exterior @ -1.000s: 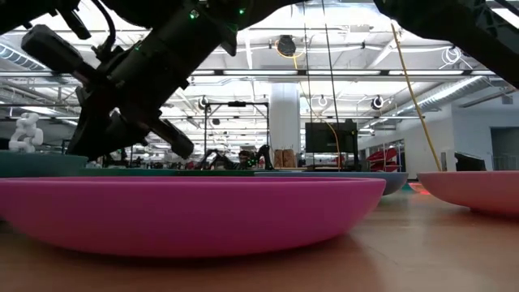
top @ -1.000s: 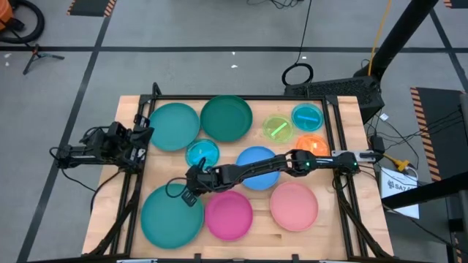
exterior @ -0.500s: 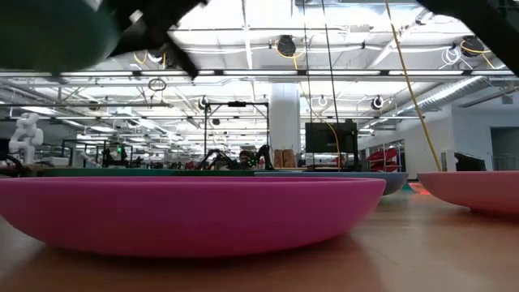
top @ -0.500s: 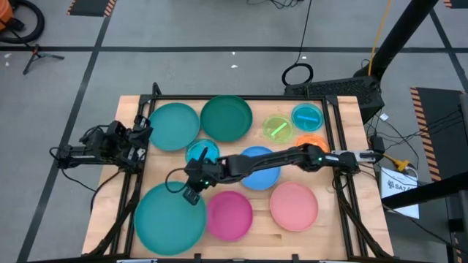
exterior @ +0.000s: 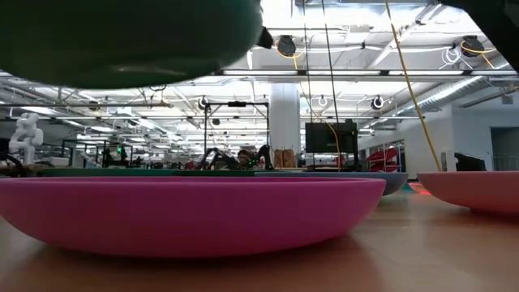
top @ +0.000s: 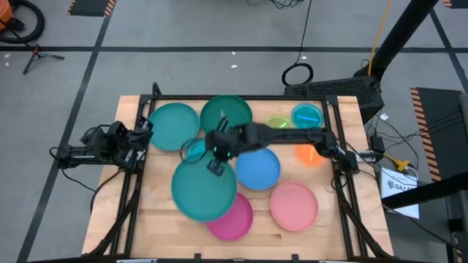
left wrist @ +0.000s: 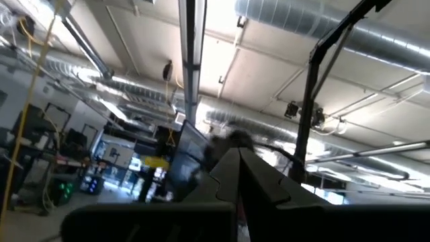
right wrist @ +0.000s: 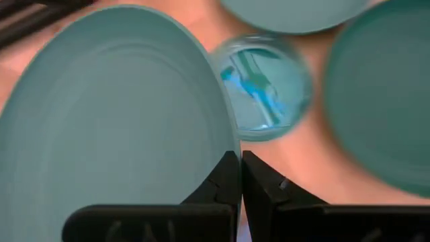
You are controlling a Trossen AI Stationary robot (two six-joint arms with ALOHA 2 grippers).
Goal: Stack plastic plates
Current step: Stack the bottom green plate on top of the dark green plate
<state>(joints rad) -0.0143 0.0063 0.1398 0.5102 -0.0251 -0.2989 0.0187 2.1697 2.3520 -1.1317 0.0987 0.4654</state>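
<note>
My right gripper [top: 216, 162] is shut on a large teal plate [top: 204, 191], which hangs in the air over the table's middle and hides part of the magenta plate [top: 232, 219]. In the low view its underside [exterior: 122, 36] fills the top left. On the table lie another teal plate [top: 174, 126], a dark green plate [top: 228, 115], a small cyan plate [top: 193, 149], and blue [top: 259, 169], pink [top: 294, 204], lime [top: 278, 126], cyan [top: 307, 115] and orange [top: 310, 152] plates. My left gripper [left wrist: 238, 176] is shut and parked at the table's left edge. My right gripper [right wrist: 240, 161] pinches the teal plate's rim [right wrist: 226, 149] between its two fingers, on the plate's far side. The fingers come slanting down from the table's far right. The plate is lifted clear of the table, roughly level and slightly tipped, reaching out from the fingers toward the near edge.
A black frame [top: 241, 99] runs around the table's edges. My left arm [top: 110, 143] rests outside the left rail. Bare wood [top: 157, 223] shows at the near left. The room beyond the table holds racks and equipment.
My right gripper has risen from the near left corner and swung toward the far edge and the table's middle, carrying the large teal plate. The plate has left the table, hangs clear above it, and now overlaps the magenta plate.
</note>
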